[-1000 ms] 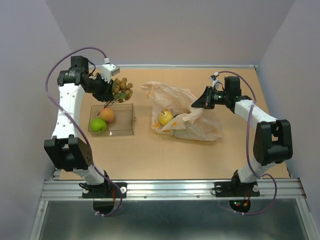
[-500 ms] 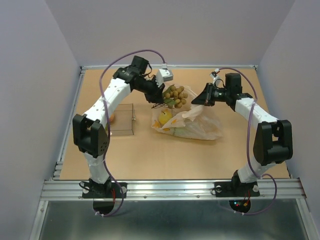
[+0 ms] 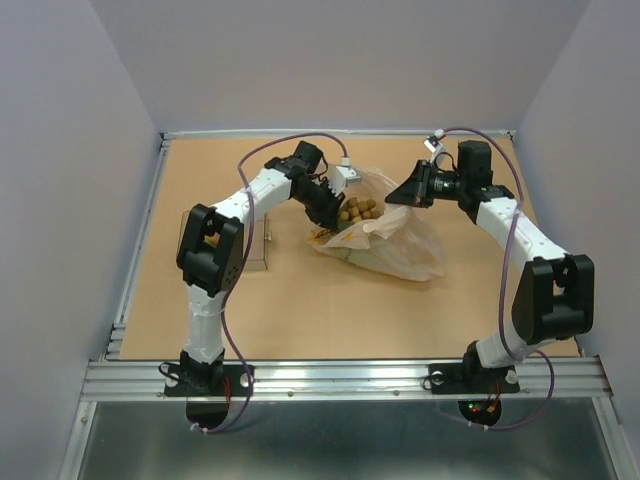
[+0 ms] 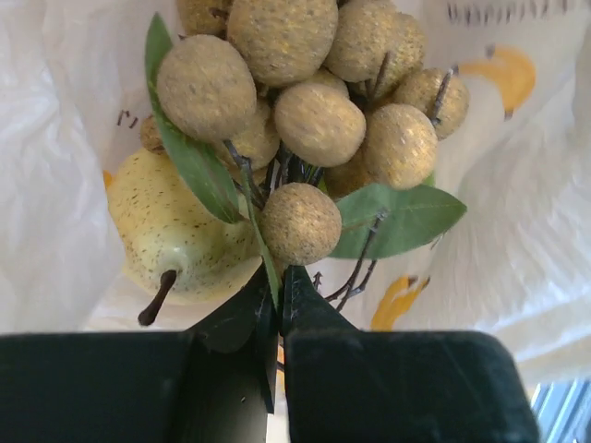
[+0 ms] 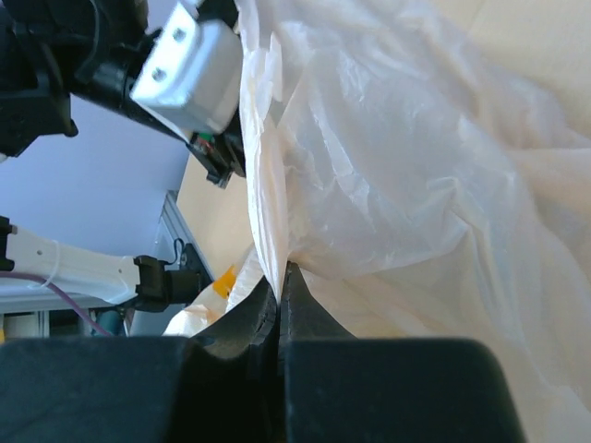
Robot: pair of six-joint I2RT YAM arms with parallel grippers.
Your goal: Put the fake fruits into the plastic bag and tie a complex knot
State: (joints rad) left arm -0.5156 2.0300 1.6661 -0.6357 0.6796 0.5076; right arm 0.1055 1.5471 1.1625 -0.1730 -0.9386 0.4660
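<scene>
My left gripper (image 3: 334,212) is shut on the stem of a bunch of small tan-brown fake fruits (image 3: 360,210) with green leaves, held in the open mouth of the plastic bag (image 3: 400,250). In the left wrist view the bunch (image 4: 314,120) hangs from my gripper (image 4: 280,277) over a yellow-green pear (image 4: 175,245) inside the bag (image 4: 517,231). My right gripper (image 3: 393,200) is shut on the bag's upper edge and holds it lifted; the right wrist view shows my gripper (image 5: 279,281) pinching the whitish plastic (image 5: 388,166).
A clear rigid tray (image 3: 262,240) stands left of the bag, mostly hidden by my left arm (image 3: 215,250). Grey walls close in the table at the back and both sides. A metal rail (image 3: 340,375) runs along the near edge.
My left arm has swung right from above the tray, carrying the bunch over and down into the bag's mouth. My right gripper has kept the bag's edge lifted, shifting slightly up.
</scene>
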